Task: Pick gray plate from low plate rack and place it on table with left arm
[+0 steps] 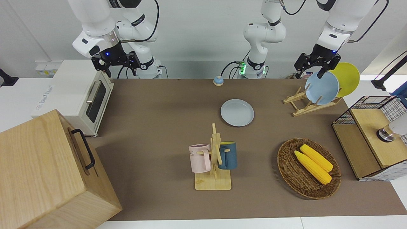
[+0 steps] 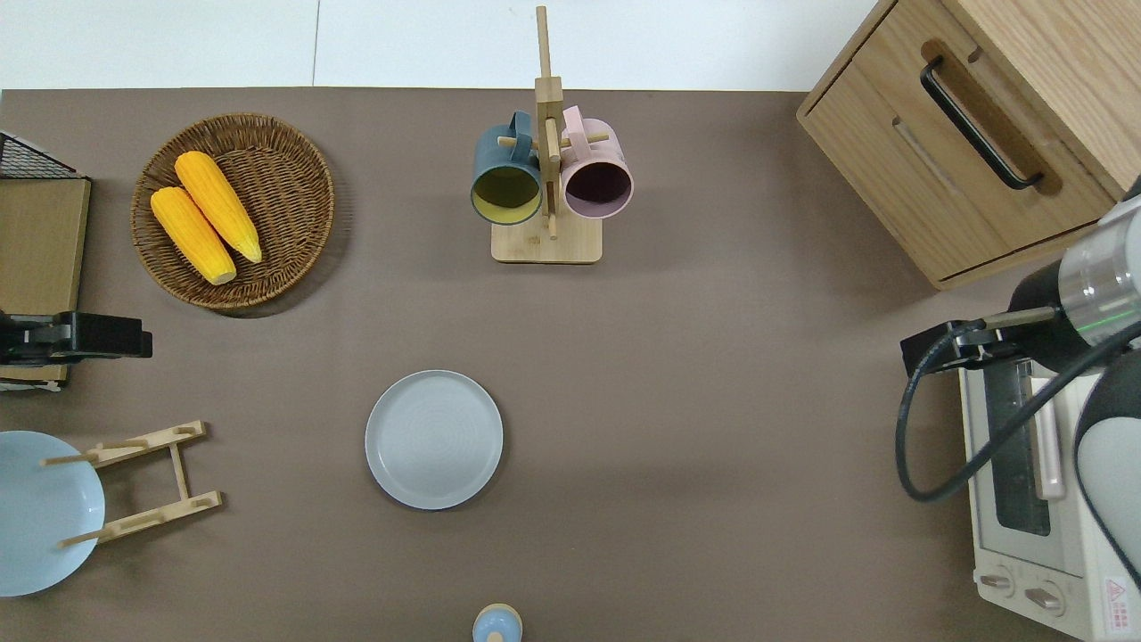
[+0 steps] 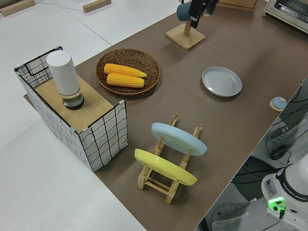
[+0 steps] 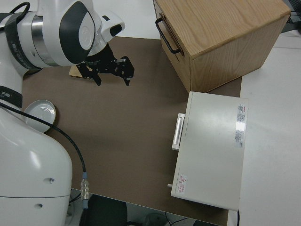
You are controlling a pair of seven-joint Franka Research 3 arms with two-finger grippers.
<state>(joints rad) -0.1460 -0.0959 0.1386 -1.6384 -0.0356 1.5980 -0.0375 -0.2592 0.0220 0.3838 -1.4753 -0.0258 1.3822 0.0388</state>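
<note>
The gray plate [image 1: 237, 112] lies flat on the table [image 1: 159, 105], midway along it, with nothing touching it; it also shows in the overhead view [image 2: 434, 440] and the left side view [image 3: 222, 81]. The low plate rack [image 1: 305, 106] stands at the left arm's end and holds a light blue plate [image 1: 321, 88] and a yellow plate [image 1: 346, 78]. My left gripper [image 1: 309, 72] is open and empty, raised high; in the overhead view [image 2: 134, 337] it is over the table between the rack [image 2: 143, 481] and the wicker basket. My right arm is parked, its gripper [image 4: 111, 77] open.
A mug stand [image 2: 545, 178] with a pink and a blue mug stands farther out. A wicker basket [image 2: 294, 205] holds two corn cobs. A wire basket [image 1: 370, 136], a wooden cabinet [image 1: 41, 171], a toaster oven [image 1: 79, 95] and a small blue bell [image 1: 218, 80] ring the table.
</note>
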